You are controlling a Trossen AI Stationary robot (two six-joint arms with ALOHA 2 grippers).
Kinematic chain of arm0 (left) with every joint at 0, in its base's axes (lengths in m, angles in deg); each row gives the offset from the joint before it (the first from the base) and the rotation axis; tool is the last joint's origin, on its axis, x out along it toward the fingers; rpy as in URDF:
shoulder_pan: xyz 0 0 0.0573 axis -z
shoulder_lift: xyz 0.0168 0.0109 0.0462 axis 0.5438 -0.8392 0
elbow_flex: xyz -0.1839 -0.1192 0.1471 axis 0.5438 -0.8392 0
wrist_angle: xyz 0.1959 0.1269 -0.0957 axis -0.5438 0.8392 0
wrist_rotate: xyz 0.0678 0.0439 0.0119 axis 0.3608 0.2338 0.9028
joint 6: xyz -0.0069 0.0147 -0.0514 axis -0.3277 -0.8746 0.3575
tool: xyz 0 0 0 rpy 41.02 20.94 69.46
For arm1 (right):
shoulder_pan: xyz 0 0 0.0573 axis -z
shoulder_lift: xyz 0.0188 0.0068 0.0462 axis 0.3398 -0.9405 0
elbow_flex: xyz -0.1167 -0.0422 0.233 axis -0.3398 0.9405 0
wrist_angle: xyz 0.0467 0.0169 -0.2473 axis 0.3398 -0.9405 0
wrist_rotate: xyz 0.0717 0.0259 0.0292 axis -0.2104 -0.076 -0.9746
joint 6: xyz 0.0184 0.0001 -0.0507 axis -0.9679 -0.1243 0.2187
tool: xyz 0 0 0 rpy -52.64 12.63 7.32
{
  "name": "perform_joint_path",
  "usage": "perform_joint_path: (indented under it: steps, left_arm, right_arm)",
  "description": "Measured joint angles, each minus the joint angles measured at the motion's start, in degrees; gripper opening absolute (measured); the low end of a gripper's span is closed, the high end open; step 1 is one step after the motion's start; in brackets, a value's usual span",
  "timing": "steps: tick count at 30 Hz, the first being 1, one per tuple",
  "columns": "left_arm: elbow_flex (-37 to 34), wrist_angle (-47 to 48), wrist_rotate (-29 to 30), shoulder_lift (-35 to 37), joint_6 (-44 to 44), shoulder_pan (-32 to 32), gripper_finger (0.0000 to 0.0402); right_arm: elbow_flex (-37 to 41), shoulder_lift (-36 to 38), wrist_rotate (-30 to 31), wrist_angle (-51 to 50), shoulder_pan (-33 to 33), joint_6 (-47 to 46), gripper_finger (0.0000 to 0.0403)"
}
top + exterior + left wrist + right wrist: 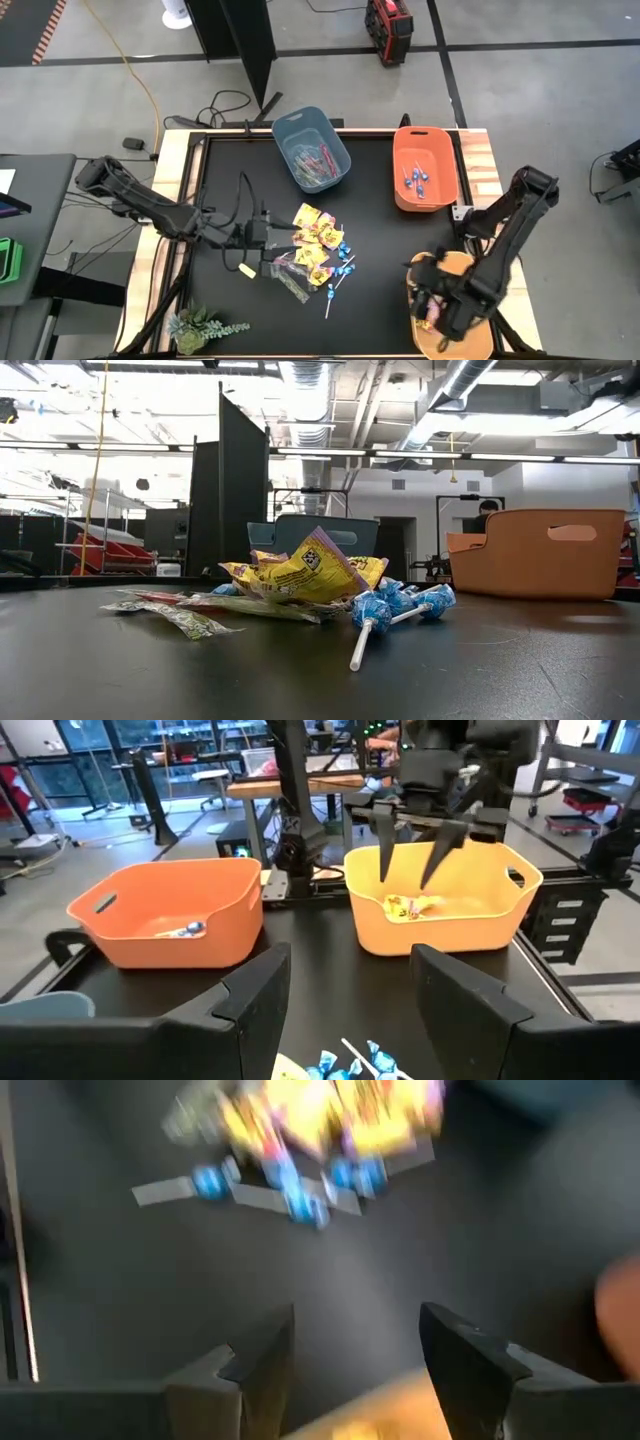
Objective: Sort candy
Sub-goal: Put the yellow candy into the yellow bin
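At the near edge of the table [380, 310], the right gripper [432, 305] hangs over the yellow bin [480, 345] with its jaws spread apart and nothing between them; a yellow packet [412, 905] lies on the bin's floor just below, which suggests this bin is where the yellow packets go. The left wrist view shows the same: two dark fingers parted above the bin, the packet loose beneath them.

Toward the middle of the table lies the unsorted candy pile [315, 250]: yellow square packets on top, blue lollipops [385, 610] with their sticks pointing outward at its near side, and clear-wrapped sticks [180, 615] flattened beside it. The left gripper [275, 237] waits just beside this pile, jaws open and empty, probably placed there to be ready for the next pick.

Farther back stand two more bins, apart from each other. The orange bin [400, 185] holds a few blue lollipops; the blue-grey bin [290, 130] holds pinkish sticks. So each kind has its own bin, and much of the pile is not yet sorted.
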Motion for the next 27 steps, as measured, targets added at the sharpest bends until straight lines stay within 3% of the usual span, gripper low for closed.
perform_joint_path:
  steps: [7,13,17,22,27]
  left_arm:
    - [0.0,6.1,1.7,5.1,1.9,1.9,0.0201]
    - [0.0,10.4,5.8,6.1,3.1,4.2,0.0201]
    - [0.0,10.7,7.1,6.1,3.1,5.4,0.0201]
    - [0.0,10.6,7.3,6.1,2.9,5.8,0.0201]
    - [0.0,10.6,8.2,6.1,2.3,5.8,0.0201]
  right_arm:
    - [-0.1,-3.4,1.1,27.3,11.6,36.0,0.0212]
    - [-0.1,-12.6,-9.5,45.5,17.6,57.1,0.0210]
    - [-0.5,-18.6,-14.7,50.5,20.6,62.7,0.0210]
    - [-4.0,-24.8,-18.8,50.6,23.6,62.9,0.0210]
    - [-7.2,-29.9,-20.0,48.9,25.6,62.9,0.0210]
